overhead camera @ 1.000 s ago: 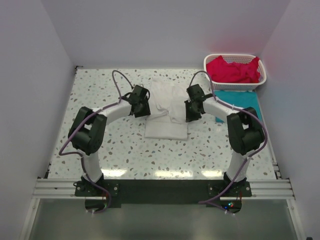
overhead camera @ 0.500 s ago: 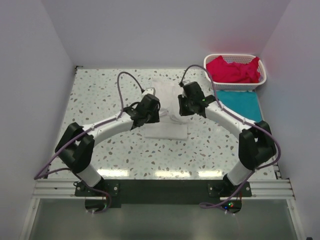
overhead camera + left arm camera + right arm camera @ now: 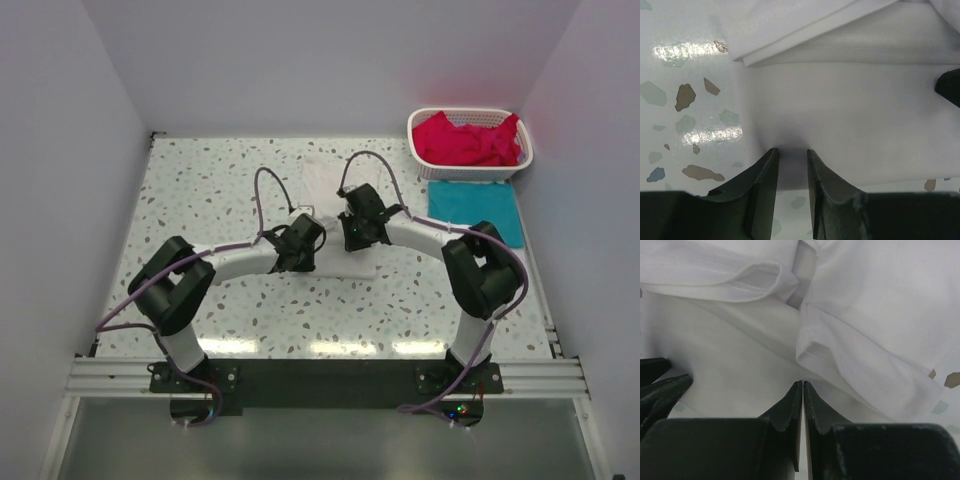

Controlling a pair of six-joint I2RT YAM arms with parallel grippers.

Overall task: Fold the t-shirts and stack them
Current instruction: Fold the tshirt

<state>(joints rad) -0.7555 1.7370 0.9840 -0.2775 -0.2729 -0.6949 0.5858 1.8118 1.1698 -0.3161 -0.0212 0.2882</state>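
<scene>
L gripper (image 3: 792, 151): jaws a narrow gap apart, tips at the near-left edge of the white shirt (image 3: 850, 125), nothing clearly pinched. Closing here may catch only 1 layer or miss, pulling the fold askew. Shirt lies mid table (image 3: 200, 200). R gripper (image 3: 803, 383): jaws all but shut by a crumpled hem; can't tell if cloth's caught. If only 1 side holds, shirt skews. Teal shirt (image 3: 475, 210) sits far right.
</scene>
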